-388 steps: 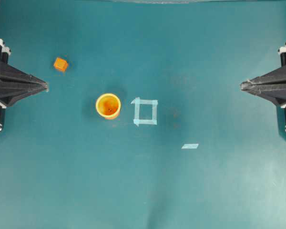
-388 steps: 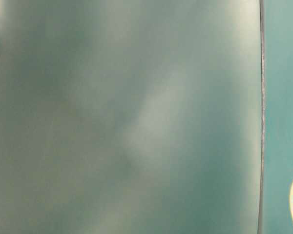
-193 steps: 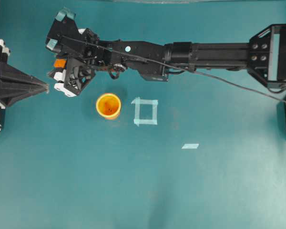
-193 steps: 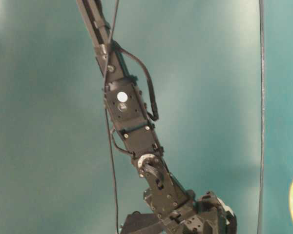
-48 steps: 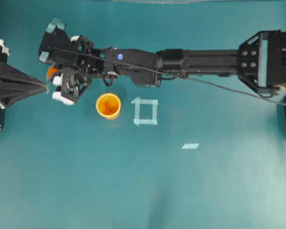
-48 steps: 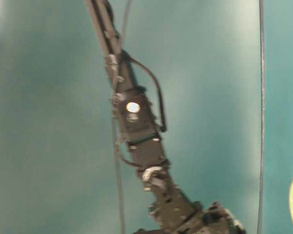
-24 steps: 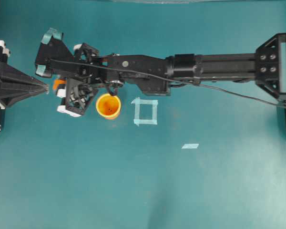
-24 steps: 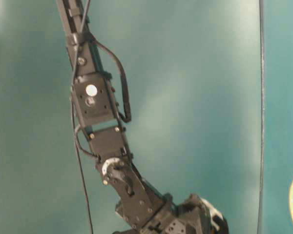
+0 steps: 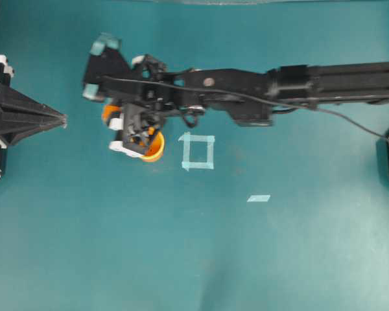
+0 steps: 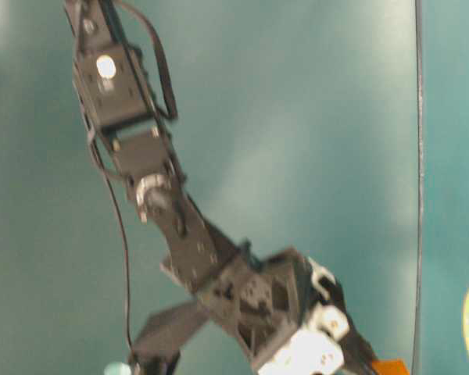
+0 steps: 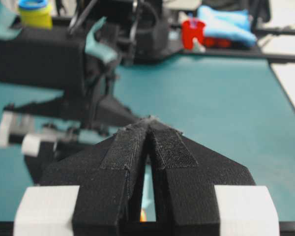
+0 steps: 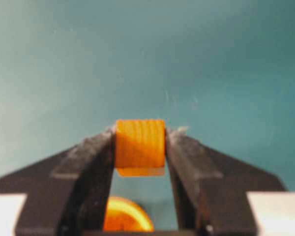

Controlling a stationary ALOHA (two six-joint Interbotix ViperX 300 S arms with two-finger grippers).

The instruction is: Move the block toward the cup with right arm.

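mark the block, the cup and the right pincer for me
block (image 12: 140, 145), right wrist view, on its front face between the fingers.
cup (image 9: 155, 151), overhead view, on the visible bit of rim and wall below the pincer.
right pincer (image 12: 140, 162), right wrist view, midway between the fingertips, shut on the block.

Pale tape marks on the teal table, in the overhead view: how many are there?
2. A tape square lies just right of the cup, under the right arm. A single short tape strip lies lower right of it. The arm could hide more.
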